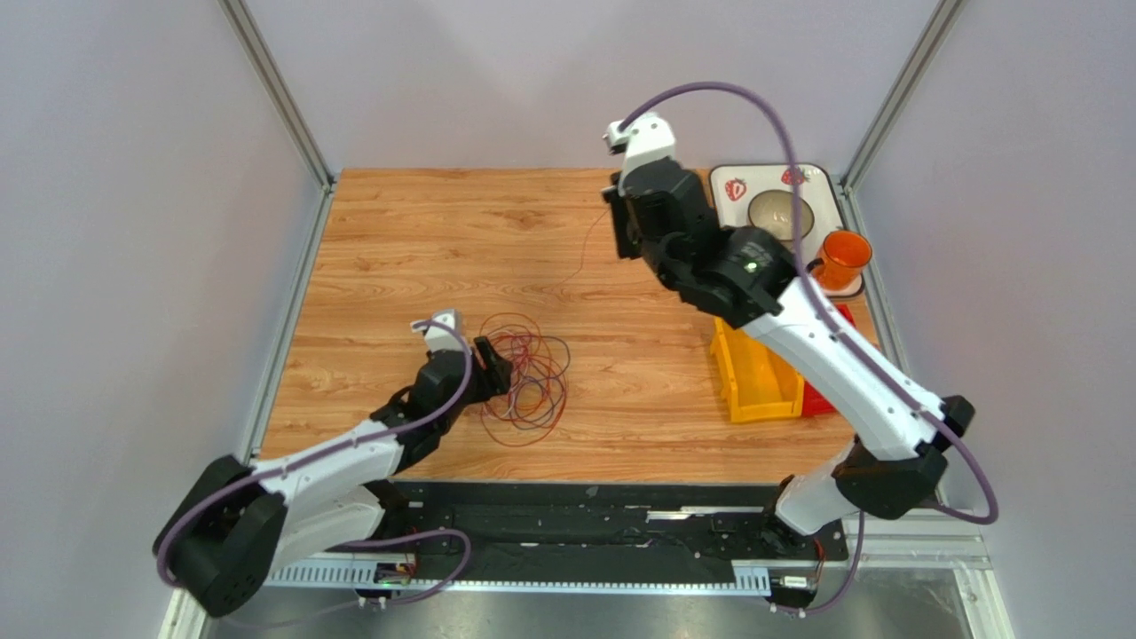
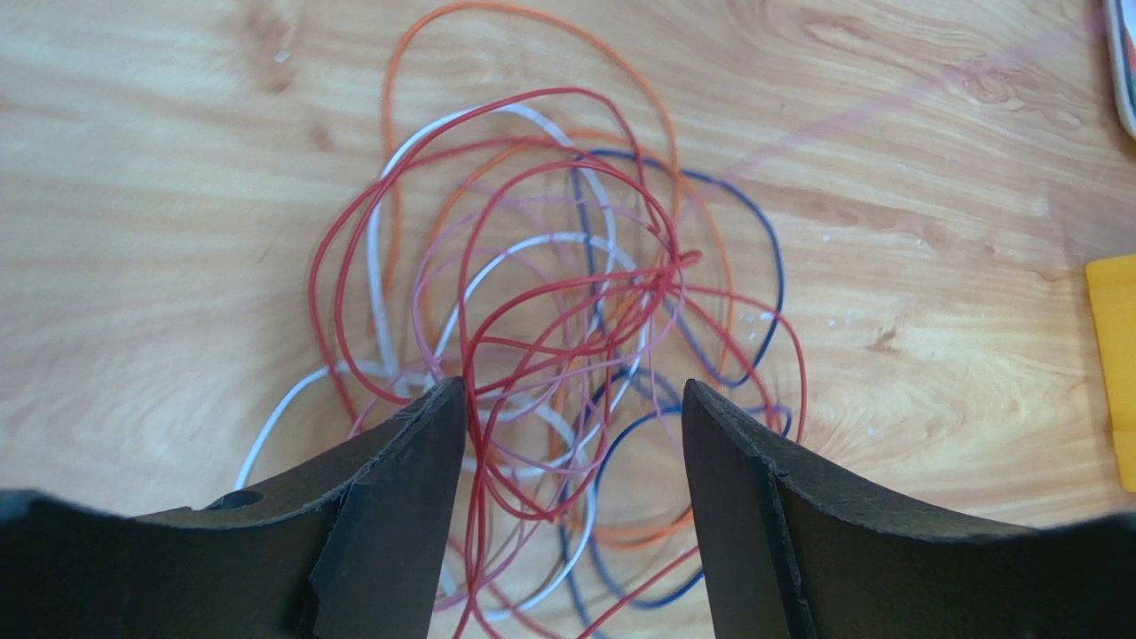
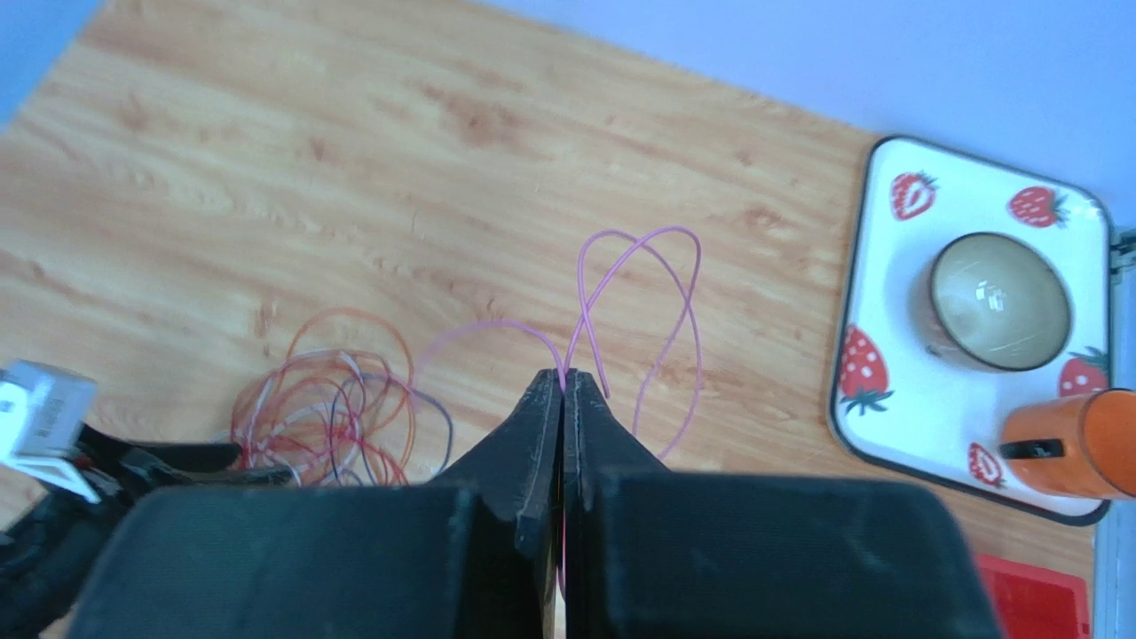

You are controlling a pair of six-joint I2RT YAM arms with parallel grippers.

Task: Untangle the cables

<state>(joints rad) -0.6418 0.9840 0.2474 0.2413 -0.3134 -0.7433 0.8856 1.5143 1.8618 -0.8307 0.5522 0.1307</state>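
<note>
A tangle of thin cables (image 1: 524, 373) in red, orange, white and dark blue lies on the wooden table. My left gripper (image 1: 496, 366) is open at its left edge. In the left wrist view the tangle (image 2: 560, 306) spreads ahead, and several red, white and blue strands run between the spread fingers of the left gripper (image 2: 574, 393). My right gripper (image 1: 616, 226) is raised over the far middle of the table. In the right wrist view the right gripper (image 3: 562, 380) is shut on a thin pink cable (image 3: 654, 320), which loops beyond the tips and trails toward the tangle (image 3: 334, 413).
A white strawberry tray (image 1: 814, 187) with a bowl (image 1: 776, 211) stands at the far right corner, an orange cup (image 1: 843, 260) beside it. A yellow bin (image 1: 754, 380) and a red bin (image 1: 820, 397) sit under the right arm.
</note>
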